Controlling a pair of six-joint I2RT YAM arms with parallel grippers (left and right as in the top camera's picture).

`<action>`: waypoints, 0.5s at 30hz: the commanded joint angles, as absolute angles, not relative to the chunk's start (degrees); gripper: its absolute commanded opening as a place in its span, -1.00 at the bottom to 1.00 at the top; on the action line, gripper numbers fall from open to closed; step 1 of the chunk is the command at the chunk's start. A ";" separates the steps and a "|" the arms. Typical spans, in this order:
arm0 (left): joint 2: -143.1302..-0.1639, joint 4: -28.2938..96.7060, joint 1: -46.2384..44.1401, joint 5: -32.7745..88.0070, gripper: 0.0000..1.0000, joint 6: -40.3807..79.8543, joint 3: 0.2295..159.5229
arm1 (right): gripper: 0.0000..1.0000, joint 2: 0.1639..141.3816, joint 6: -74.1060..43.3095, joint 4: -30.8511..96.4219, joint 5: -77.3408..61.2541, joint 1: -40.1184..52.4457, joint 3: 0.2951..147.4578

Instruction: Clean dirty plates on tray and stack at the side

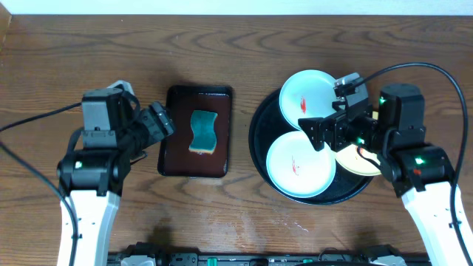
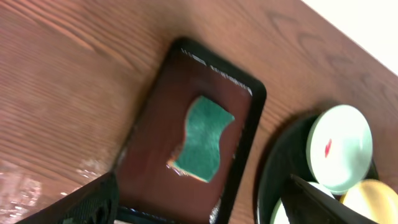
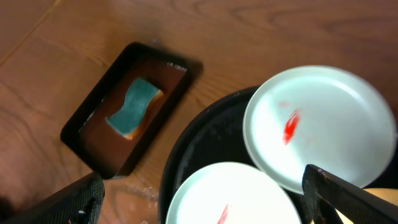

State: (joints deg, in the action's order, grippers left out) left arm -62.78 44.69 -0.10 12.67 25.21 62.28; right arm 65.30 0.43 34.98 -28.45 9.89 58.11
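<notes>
The right gripper is hovering, fingers spread wide and empty, over the round black tray, where two bluish-white plates, each with a red smear, are lying next to each other. A pale yellow plate is sitting on the same tray, largely hidden under the right arm, so any smear on it cannot be made out. The left gripper is hanging just beside the rectangular brown tray with the green sponge, fingers wide and empty.

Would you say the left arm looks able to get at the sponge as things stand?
Probably yes: the left gripper hangs open beside the brown tray, and the sponge lies uncovered in it.
</notes>
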 commanded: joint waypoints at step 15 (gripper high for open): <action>-81.21 44.40 -18.90 -2.46 0.44 19.22 63.70 | 0.93 66.72 -7.22 37.58 -18.68 9.41 58.67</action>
State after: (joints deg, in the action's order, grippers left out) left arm -76.09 44.56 -15.99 8.25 19.57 62.74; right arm 66.48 -5.80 37.52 -19.53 9.89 58.11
